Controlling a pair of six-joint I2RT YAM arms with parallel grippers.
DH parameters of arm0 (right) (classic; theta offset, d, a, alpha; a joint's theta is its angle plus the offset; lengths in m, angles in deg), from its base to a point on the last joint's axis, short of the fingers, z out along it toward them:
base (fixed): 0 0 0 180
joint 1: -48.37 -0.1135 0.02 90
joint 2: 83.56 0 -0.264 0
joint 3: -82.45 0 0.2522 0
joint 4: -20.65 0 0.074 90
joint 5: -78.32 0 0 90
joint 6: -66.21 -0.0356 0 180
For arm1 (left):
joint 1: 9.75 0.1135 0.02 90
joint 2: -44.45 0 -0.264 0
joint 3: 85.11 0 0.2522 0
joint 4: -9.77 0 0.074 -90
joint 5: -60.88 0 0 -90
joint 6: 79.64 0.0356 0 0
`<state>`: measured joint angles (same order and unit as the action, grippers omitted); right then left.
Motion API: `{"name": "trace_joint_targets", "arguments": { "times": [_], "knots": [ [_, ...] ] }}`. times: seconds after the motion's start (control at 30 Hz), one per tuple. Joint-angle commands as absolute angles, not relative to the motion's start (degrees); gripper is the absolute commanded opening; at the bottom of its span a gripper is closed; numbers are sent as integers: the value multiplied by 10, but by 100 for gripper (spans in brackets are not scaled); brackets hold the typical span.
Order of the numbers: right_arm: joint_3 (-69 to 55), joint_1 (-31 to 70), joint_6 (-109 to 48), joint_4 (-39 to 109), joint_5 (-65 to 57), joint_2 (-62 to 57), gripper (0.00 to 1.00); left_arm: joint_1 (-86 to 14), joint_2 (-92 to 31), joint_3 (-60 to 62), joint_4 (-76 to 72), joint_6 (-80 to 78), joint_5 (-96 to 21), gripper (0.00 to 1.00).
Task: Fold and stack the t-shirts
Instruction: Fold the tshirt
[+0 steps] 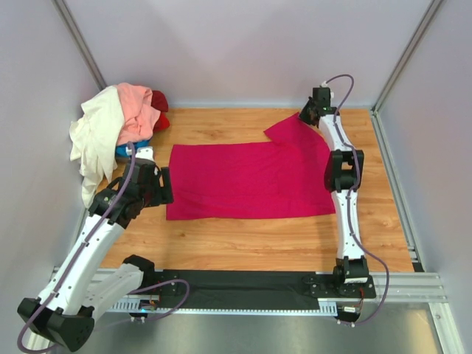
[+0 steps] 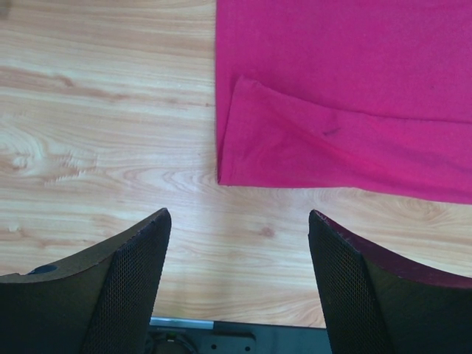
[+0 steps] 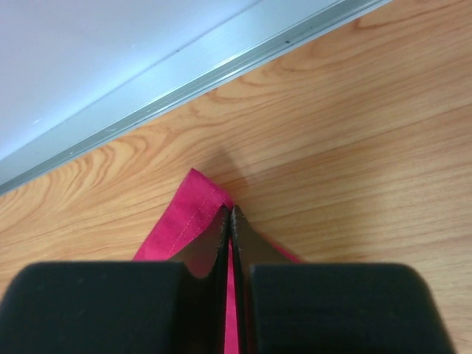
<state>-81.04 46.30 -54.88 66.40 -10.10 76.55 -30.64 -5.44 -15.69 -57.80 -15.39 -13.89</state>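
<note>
Wood-grain desk (image 1: pixel 221 247) fills my overhead view. Across its middle lies the big magenta shirt (image 1: pixel 243 181), spread flat as a long band, with its far right corner peaking toward the back wall. In the far left corner sits a heap of other shirts (image 1: pixel 118 125), with cream-white cloth draped down the side, salmon pink on top, red behind and a bit of blue underneath. My right pincer (image 3: pixel 231 214) is clamped tight on a hemmed edge of the magenta shirt, near the rear rail (image 3: pixel 221 66). My left pincer (image 2: pixel 240 217) is spread wide over bare wood, just beside the shirt's near left corner and not touching it.
</note>
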Motion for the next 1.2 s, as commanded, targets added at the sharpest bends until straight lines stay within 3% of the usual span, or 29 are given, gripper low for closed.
{"name": "trace_joint_targets", "arguments": {
  "times": [0.0,0.27,0.37,0.5,0.63,0.8,1.03,1.17],
  "knots": [
    [-798,472,-525,655,-126,728,0,-301,-57,-155,-570,-143,-129,82],
    [-590,541,-502,601,-171,565,0,-282,-188,-88,-512,-189,-171,80],
    [-548,557,-485,590,-168,529,0,-285,-269,-52,-466,-228,-148,76],
    [-537,558,-468,600,-168,527,0,-284,-416,10,-382,-218,-115,76],
    [-514,558,-461,597,-204,522,0,-279,-590,206,-410,-168,-107,76],
    [-521,563,-459,596,-154,534,0,-272,-776,393,-401,-104,-164,75],
    [-509,565,-466,589,-125,535,0,-238,-930,562,-400,-75,-236,75],
    [-511,567,-473,588,-93,530,0,-213,-966,589,-379,-80,-288,74]
  ]
}}
